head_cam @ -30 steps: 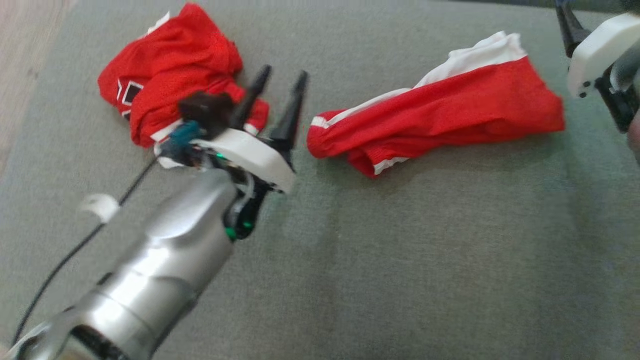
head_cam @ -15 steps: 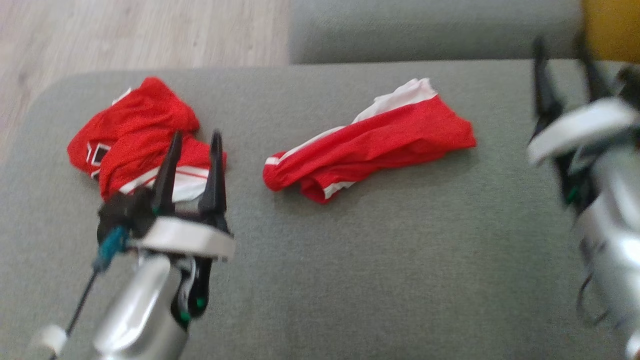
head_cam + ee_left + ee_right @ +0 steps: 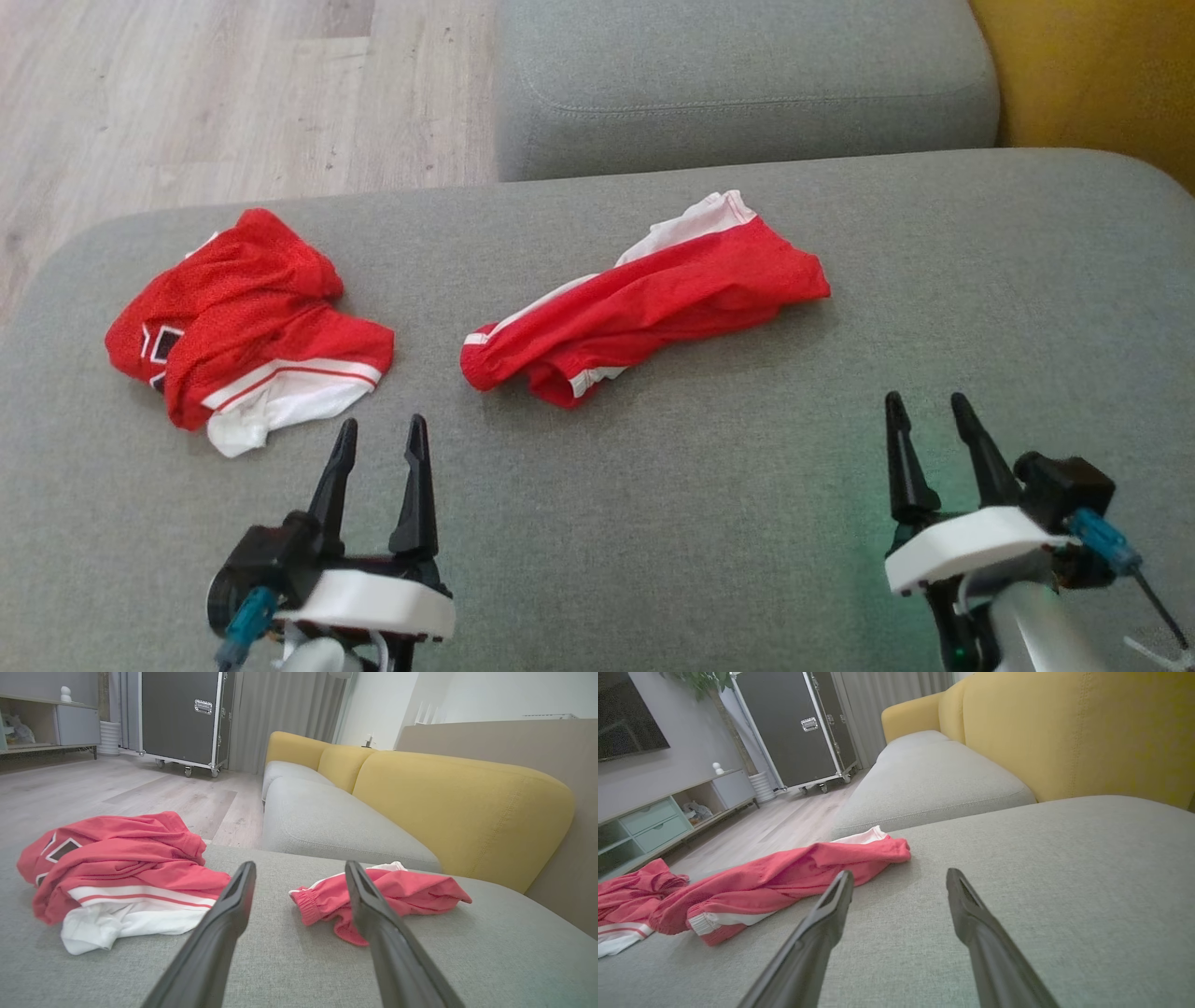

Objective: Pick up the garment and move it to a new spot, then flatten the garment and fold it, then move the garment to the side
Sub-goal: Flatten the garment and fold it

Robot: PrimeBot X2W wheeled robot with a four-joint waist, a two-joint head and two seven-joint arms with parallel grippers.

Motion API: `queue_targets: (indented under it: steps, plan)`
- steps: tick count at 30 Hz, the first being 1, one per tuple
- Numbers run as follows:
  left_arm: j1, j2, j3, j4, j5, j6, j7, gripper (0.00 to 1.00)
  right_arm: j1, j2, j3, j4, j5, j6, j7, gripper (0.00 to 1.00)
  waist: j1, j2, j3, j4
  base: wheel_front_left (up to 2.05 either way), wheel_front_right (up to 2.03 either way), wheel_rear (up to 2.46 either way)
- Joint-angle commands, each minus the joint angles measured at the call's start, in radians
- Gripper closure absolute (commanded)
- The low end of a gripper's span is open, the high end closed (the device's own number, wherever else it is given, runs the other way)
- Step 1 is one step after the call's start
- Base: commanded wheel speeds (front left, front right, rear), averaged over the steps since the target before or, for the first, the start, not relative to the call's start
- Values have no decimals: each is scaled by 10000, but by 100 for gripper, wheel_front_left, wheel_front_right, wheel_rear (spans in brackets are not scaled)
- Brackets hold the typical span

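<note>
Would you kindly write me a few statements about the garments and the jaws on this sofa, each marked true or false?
1. A crumpled red garment and a long red garment both lie on the grey cushion. True.
2. The left jaws grip the crumpled red garment. False: they stand open and empty, short of it.
3. The two garments overlap. False: they lie apart, with bare cushion between them.
4. The right jaws are open and hold nothing. True.
5. The long red garment has a white part at its far end. True.
</note>
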State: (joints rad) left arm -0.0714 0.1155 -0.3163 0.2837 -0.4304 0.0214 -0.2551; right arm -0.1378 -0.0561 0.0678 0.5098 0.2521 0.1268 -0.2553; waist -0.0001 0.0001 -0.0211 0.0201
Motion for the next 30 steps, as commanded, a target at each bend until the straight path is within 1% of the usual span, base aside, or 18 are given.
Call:
queue_targets:
  steps: [1, 4, 7, 11, 14, 16, 21, 25, 30]
  plan:
    - [-412, -23, 496, -296, 167, -101, -66, 0, -432, 51, 347, -464, 107, 39, -64, 0, 1, -1, 26, 30, 0, 0, 0]
    - [-422, -200, 637, -188, 450, -367, -66, 0, -410, 54, 358, -527, 164, 39, -50, 0, 1, -1, 116, 168, 0, 0, 0]
    - [-613, -333, 741, -170, 696, -559, -66, 0, -697, 56, 190, -573, -75, 39, 187, 0, 1, -1, 427, 411, 0, 0, 0]
    - [-1009, -475, 782, -182, 907, -781, -66, 0, -1542, 57, -251, -477, -388, 39, 880, 0, 1, -1, 1057, 836, 0, 0, 0]
    - [-1345, -548, 744, -144, 1021, -915, -66, 0, -2482, 57, -694, -126, -706, 39, 1464, 0, 1, -1, 1558, 1199, 0, 0, 0]
    - [-1562, -585, 686, -118, 1059, -999, -66, 0, -3192, 57, -1115, 298, -798, 39, 1861, 0, 1, -1, 1867, 1452, 0, 0, 0]
    - [-2065, -639, 461, -28, 1029, -1132, -66, 0, -4864, -103, -2481, 2094, -1122, 39, 2870, 0, 1, -1, 2426, 2145, 0, 0, 0]
    - [-2324, -648, 153, -92, 737, -1119, -66, 0, -5797, -423, -3656, 3639, -1902, 39, 3314, 0, 1, -1, 2671, 2621, 0, 0, 0]
    - [-2528, -650, -113, -162, 544, -979, -66, 0, -6497, -719, -4613, 4935, -3140, 39, 3487, 0, 1, -1, 2871, 2971, 0, 0, 0]
